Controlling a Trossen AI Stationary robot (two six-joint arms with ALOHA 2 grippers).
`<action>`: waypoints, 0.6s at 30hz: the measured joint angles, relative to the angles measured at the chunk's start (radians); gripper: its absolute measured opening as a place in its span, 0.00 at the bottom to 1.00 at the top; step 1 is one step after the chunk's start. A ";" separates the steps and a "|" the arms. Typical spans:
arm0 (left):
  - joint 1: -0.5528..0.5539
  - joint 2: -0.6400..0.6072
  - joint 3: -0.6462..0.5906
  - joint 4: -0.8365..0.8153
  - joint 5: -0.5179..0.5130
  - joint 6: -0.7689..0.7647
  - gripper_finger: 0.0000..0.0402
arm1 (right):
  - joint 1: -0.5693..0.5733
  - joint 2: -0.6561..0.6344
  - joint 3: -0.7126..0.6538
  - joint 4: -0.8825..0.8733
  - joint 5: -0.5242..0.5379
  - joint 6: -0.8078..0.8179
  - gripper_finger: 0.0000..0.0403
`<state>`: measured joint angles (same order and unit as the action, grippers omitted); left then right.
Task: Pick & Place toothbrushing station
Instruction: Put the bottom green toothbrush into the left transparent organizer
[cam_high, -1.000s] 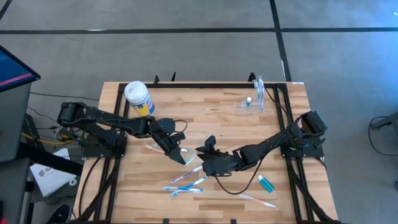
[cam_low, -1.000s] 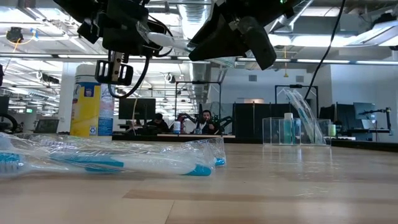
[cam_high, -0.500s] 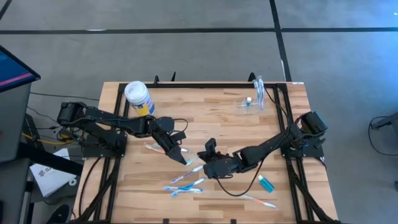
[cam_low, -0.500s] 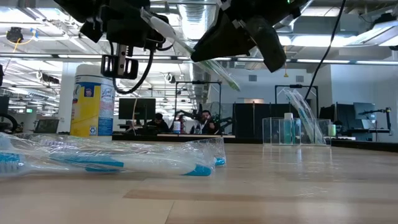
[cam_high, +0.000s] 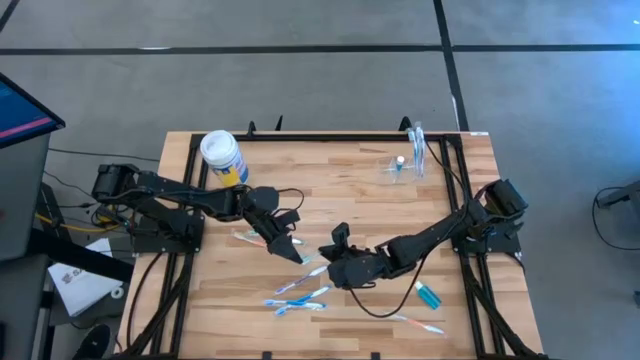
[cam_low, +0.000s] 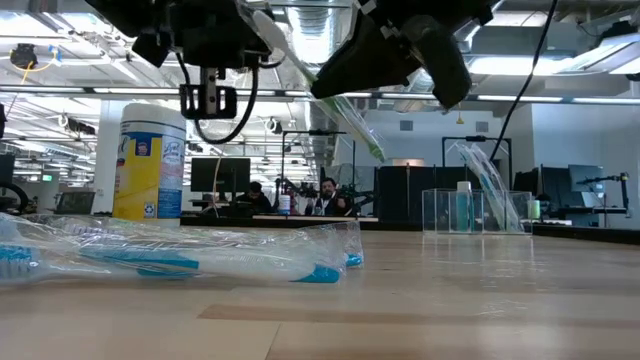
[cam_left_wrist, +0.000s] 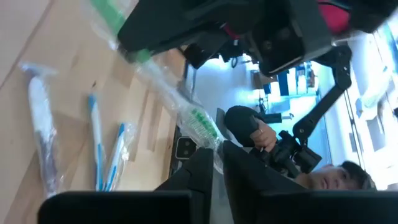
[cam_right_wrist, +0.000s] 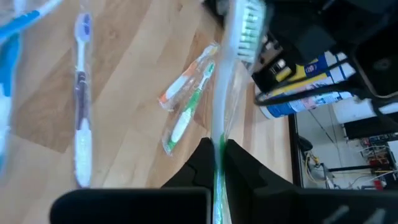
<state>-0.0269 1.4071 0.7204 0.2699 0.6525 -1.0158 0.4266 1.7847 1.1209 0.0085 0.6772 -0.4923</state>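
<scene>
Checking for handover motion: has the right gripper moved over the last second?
Yes, slightly. In the high view the right gripper, shut on a wrapped toothbrush, edged toward the blue toothbrushes at the front edge.

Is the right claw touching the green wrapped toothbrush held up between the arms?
Touching. In the right wrist view, the right claw has its fingers closed on the green toothbrush, whose handle runs down between them.

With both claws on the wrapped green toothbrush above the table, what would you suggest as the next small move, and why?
Probably the left claw should open and back away. The right claw is shut on the green toothbrush, whose wrapper spans between both claws in mid-air, so it seems ready to be carried alone toward the clear cup.
</scene>
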 joint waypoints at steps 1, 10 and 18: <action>0.000 0.000 0.000 0.016 0.000 0.017 0.09 | 0.002 0.000 0.000 0.002 0.000 0.000 0.01; -0.014 0.000 0.000 0.132 -0.002 0.098 0.23 | 0.019 -0.018 0.002 -0.020 0.004 0.037 0.01; -0.014 0.000 0.000 0.149 -0.002 0.215 0.29 | 0.026 -0.084 0.002 -0.127 0.004 0.156 0.01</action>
<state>-0.0406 1.4075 0.7200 0.4189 0.6510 -0.8009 0.4523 1.7004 1.1229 -0.1189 0.6808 -0.3359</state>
